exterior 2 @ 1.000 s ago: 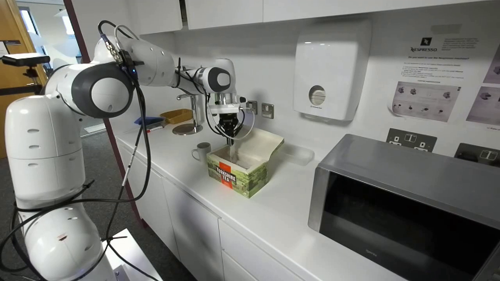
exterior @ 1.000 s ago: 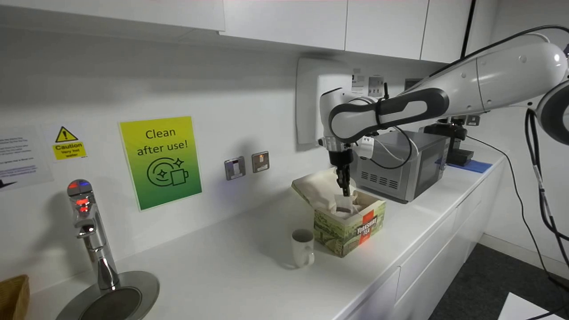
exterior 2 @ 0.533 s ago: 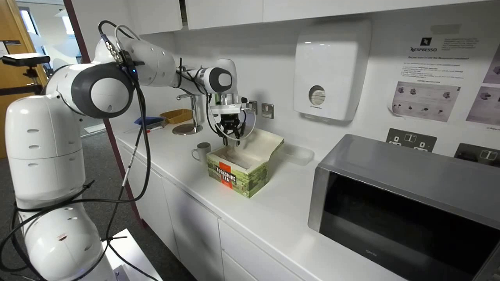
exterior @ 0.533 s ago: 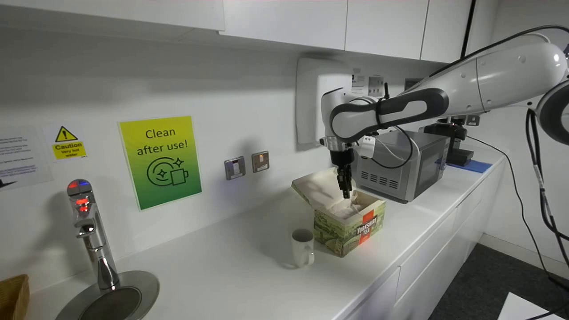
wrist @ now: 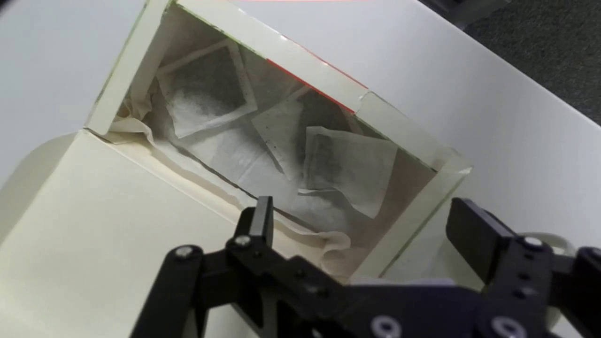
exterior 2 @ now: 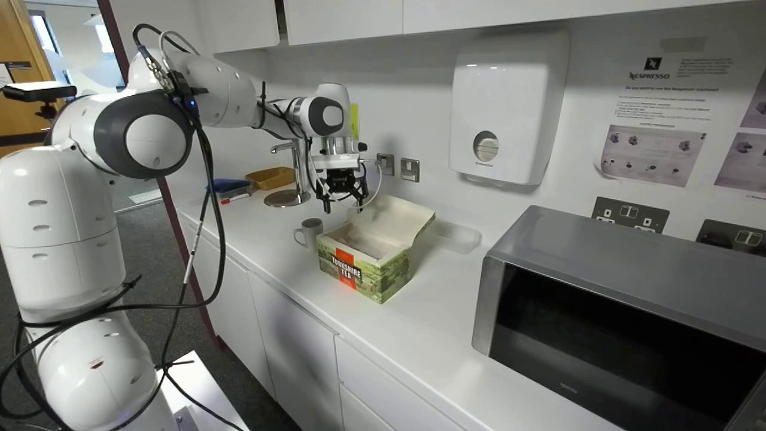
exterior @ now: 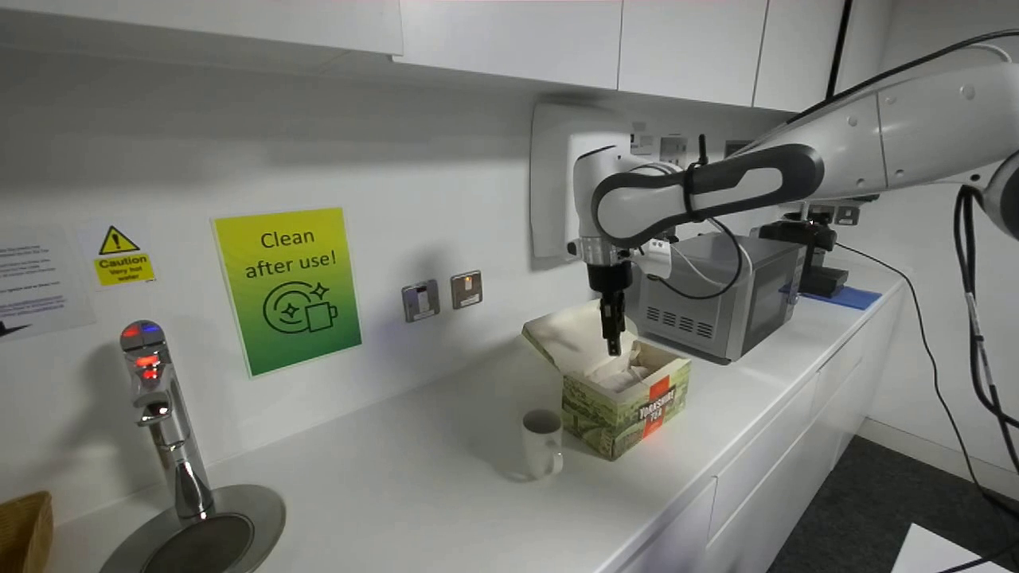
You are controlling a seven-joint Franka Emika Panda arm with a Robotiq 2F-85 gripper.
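My gripper (wrist: 361,206) stands wide open with nothing between its fingers, its black fingertips (wrist: 260,218) well apart. It hangs over the open Yorkshire Tea box (exterior: 605,418), near the end closer to the mug; in an exterior view the gripper (exterior 2: 344,208) is above the box rim (exterior 2: 347,230). Inside, the wrist view shows several white tea bags (wrist: 350,166) lying loosely, some overlapping. The box lid (wrist: 94,220) is folded back toward the wall. A white mug (exterior: 542,446) stands upright beside the box, partly behind a finger in the wrist view.
On the counter, a grey microwave (exterior 2: 598,311) stands beyond the box, with a clear plastic tray (exterior 2: 458,236) by the wall. A tap (exterior: 171,446) and a wicker basket (exterior 2: 270,178) are at the opposite end. Cabinets (exterior: 509,40) hang overhead.
A second ago the gripper was shut on a tea bag over the box. It has opened, the bag has left it, and the arm has since shifted slightly up and toward the mug's side.
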